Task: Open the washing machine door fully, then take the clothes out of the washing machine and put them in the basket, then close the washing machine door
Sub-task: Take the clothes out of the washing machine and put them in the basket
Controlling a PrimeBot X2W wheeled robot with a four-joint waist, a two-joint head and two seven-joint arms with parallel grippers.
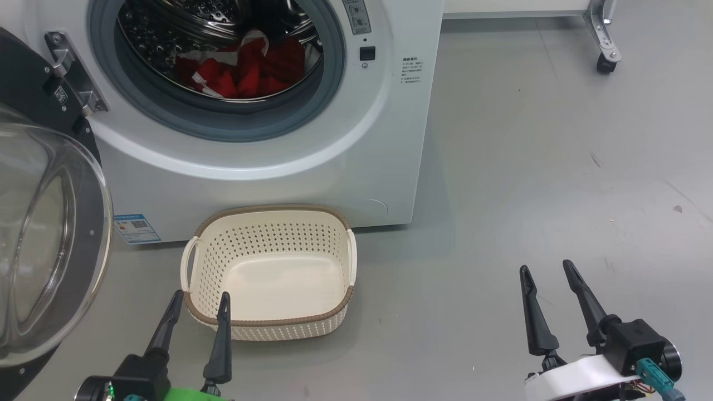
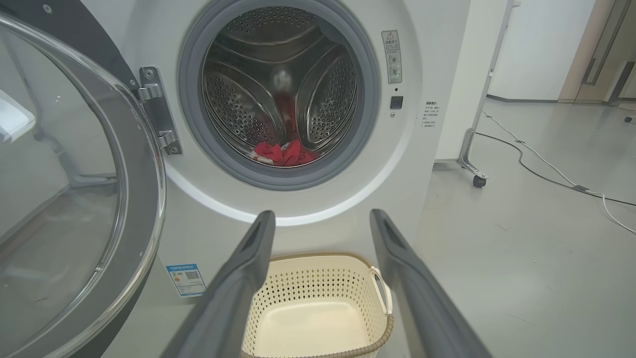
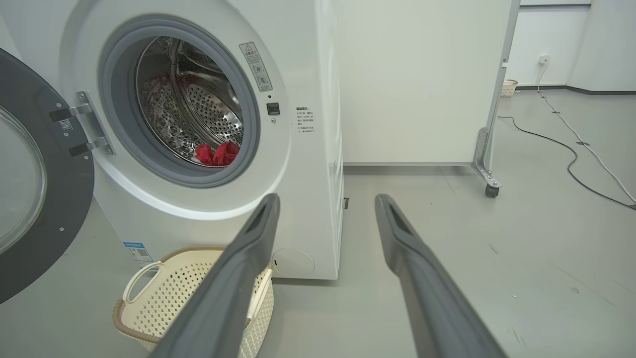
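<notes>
Door (image 1: 44, 234) stands wide open; clothes (image 1: 245, 69) lie inside the washer (image 1: 250, 189), basket (image 1: 278, 322) empty. Left claw (image 1: 201, 294) and right claw (image 1: 546, 267) gape, holding nothing. Unloading, closing remain.

Head camera looks down, wrist cameras low, forward; all share basket (image 1: 273, 210).

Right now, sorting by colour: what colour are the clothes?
The clothes are red with white trim; head view shows best.
</notes>
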